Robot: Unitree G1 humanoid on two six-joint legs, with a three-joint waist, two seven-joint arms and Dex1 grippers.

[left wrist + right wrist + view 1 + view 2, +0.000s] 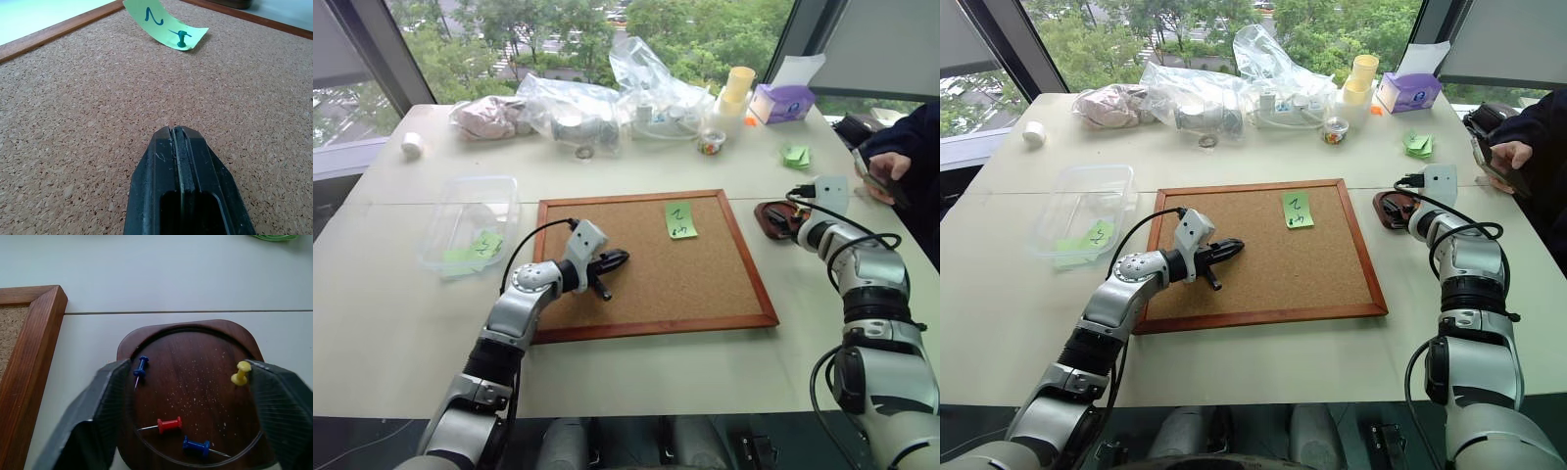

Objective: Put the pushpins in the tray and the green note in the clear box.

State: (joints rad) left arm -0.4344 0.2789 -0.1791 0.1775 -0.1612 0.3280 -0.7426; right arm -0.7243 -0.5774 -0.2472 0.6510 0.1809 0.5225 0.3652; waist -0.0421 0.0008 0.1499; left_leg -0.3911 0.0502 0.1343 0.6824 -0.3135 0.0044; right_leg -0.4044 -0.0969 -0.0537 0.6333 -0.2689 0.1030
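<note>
The green note (680, 219) lies on the corkboard (651, 284), fixed by a green pushpin (182, 39) near its lower edge. My left gripper (612, 260) hovers shut over the board's left half, pointing toward the note, with nothing between its fingers (161, 161). To the right of the board sits the dark red-brown tray (195, 333), with several pushpins in it: a yellow one (240, 373), a red one (168, 424) and two blue ones (141, 367). My right gripper (187, 366) stands open just above the tray, holding nothing. The clear box (475, 180) sits left of the board with green slips inside.
Crinkled plastic bags (578, 108), stacked cups (736, 93), a purple tissue box (781, 102) and crumpled green paper (795, 155) line the back of the table. A tape roll (412, 145) sits far left. A person's hand (891, 166) rests at the right edge.
</note>
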